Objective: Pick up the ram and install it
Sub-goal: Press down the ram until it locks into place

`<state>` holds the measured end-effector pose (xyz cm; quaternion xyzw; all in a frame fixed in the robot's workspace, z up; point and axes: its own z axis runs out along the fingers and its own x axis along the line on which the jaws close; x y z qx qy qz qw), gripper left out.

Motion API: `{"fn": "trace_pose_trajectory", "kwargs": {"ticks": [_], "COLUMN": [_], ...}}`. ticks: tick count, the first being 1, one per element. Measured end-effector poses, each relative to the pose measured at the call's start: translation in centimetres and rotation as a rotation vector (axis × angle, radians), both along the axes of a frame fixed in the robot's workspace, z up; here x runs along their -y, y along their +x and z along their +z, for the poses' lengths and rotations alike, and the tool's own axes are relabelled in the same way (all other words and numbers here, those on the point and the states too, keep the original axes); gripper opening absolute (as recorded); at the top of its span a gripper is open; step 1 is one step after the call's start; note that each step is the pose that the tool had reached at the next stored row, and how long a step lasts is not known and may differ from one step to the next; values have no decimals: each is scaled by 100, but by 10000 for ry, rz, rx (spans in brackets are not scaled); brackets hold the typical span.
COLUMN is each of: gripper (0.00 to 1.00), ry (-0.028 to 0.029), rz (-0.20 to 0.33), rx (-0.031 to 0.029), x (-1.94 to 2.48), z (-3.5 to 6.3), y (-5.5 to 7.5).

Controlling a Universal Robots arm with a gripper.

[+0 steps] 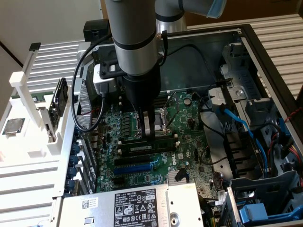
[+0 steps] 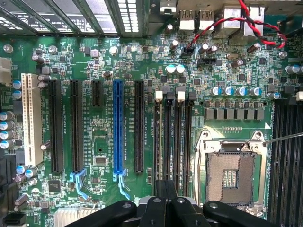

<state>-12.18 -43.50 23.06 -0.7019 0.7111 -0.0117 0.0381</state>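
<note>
Ram (image 1: 146, 147) lies lengthwise in one of the black mem slots (image 1: 142, 153) on the motherboard (image 1: 189, 156), pale label facing the camera. It looks upright and seated or nearly so, but I can't tell if the end clips are latched. Gripper (image 1: 150, 135) is directly over its mid-span, fingers closed together, tips at or touching the stick's top edge. It seems to be pressing down, not clamped around the ram. In the wrist view the closed gripper (image 2: 165, 201) sits over the slot bank (image 2: 173, 137), between the blue slot (image 2: 118, 127) and the open CPU socket (image 2: 232, 175). Handling, as a guess: the stick is light, thin and stiff but brittle, w/ chips and contacts easily damaged. Best held by the long edges near the middle, kept square to the slot and pushed evenly. Power supply (image 1: 137, 208) is near the front, and a white rack (image 1: 28, 142) is at the exterior view's left.
</note>
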Motion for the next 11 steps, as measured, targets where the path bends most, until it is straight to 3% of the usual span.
{"fn": "trace_pose_trajectory", "kwargs": {"ticks": [11], "gripper": [10], "ry": [25], "rz": [0], "rx": [-18], "x": [21], "z": [-2], "y": [0]}}
